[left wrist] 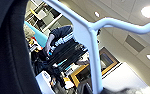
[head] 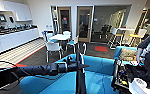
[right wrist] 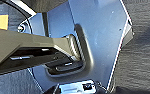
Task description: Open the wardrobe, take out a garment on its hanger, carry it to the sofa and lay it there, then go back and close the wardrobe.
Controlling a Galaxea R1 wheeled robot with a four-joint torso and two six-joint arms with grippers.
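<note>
The bright blue sofa (head: 98, 75) lies right in front of me, its seat spreading across the lower middle of the head view. My left arm reaches in from the left, and the left gripper (head: 77, 66) is shut on the thin white hanger (head: 82, 61) above the sofa's seat. The black garment (head: 80, 81) hangs straight down from it over the blue cushion. In the left wrist view the white hanger (left wrist: 93, 50) crosses close by, with the black garment (left wrist: 8, 50) beside it. The wardrobe is out of view.
A person (head: 148, 50) with a control rig stands at the right, next to a smaller blue seat with a patterned cushion (head: 127, 53). Behind the sofa stand a white table (head: 59, 37) with chairs, and a long white counter (head: 13, 37) runs along the left wall.
</note>
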